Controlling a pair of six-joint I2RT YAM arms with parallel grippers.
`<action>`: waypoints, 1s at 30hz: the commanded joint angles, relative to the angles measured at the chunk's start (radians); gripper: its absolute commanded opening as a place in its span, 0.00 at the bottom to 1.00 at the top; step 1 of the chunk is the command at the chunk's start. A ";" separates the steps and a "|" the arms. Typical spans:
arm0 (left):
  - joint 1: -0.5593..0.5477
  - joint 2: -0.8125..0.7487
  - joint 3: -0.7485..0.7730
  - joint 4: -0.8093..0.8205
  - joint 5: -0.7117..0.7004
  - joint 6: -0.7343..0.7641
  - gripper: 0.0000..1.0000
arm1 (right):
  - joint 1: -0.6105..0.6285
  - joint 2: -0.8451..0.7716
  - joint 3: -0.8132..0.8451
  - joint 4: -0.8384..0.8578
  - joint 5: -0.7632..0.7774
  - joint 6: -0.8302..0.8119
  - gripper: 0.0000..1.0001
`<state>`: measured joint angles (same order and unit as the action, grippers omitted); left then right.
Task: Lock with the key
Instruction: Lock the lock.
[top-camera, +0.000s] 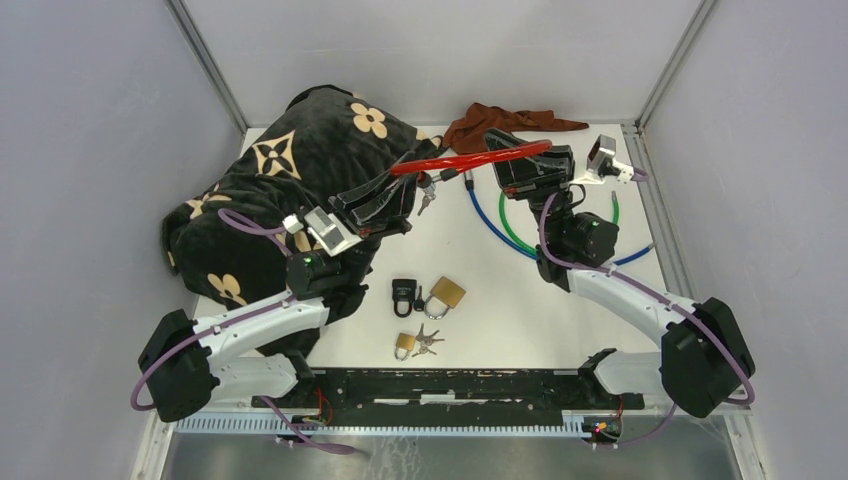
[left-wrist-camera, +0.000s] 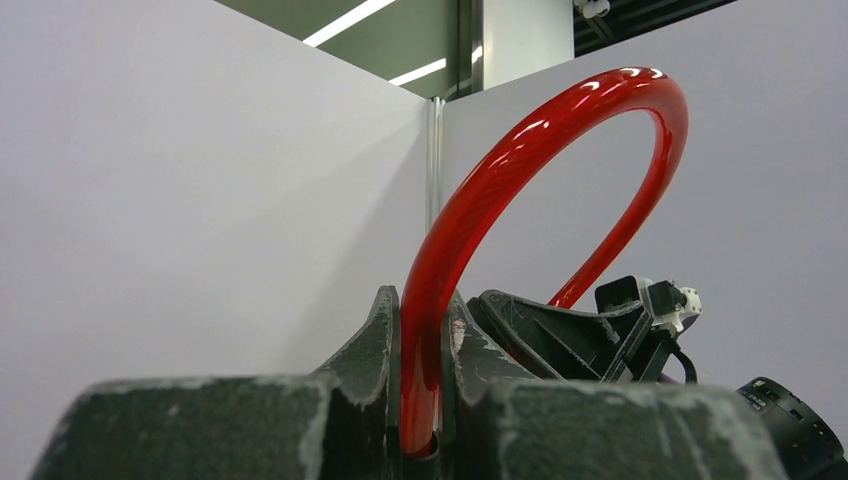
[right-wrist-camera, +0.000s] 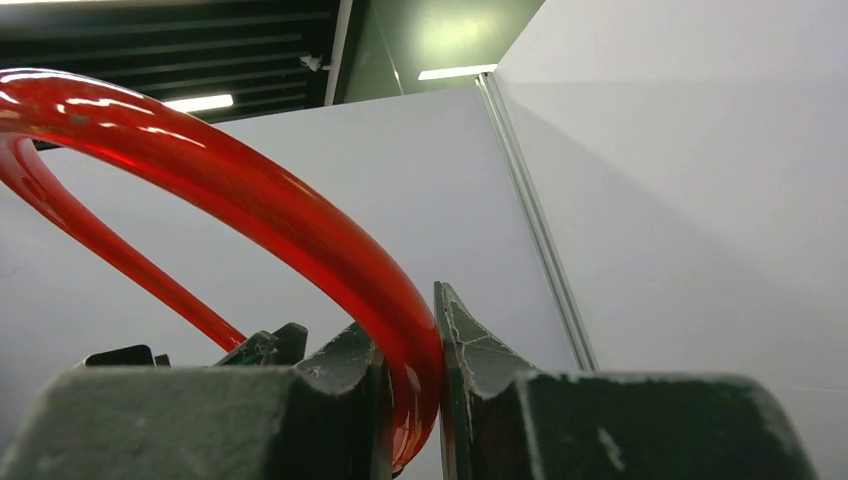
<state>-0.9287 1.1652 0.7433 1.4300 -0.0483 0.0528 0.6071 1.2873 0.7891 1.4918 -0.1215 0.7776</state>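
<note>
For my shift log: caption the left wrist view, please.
Left gripper shut on the red cable lock, its loop arching up against grey enclosure walls.

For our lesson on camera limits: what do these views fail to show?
Top view: locking end of the red glossy cable lock, too small, partly behind the left hand.
Wrist views: the cable's ends, hidden by the fingers.
Top view: green cable loop, partly behind right arm.

White table (top-camera: 560, 330): flowered blanket (top-camera: 280, 170), brown cloth (top-camera: 490, 122), blue cable (top-camera: 483, 215), green cable (top-camera: 508, 228), black padlock (top-camera: 404, 294), brass padlock (top-camera: 446, 293)
</note>
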 joint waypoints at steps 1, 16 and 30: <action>-0.006 -0.047 0.047 0.237 0.003 -0.080 0.02 | -0.017 -0.007 0.033 -0.062 -0.101 0.007 0.21; -0.007 -0.051 0.039 0.234 0.015 -0.067 0.02 | -0.018 -0.015 0.082 -0.154 -0.192 0.005 0.10; -0.007 -0.041 0.048 0.243 0.025 -0.062 0.02 | -0.001 0.033 0.160 -0.299 -0.328 0.006 0.19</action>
<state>-0.9287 1.1496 0.7433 1.4612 -0.0505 0.0387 0.5892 1.2984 0.9249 1.2457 -0.3637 0.7803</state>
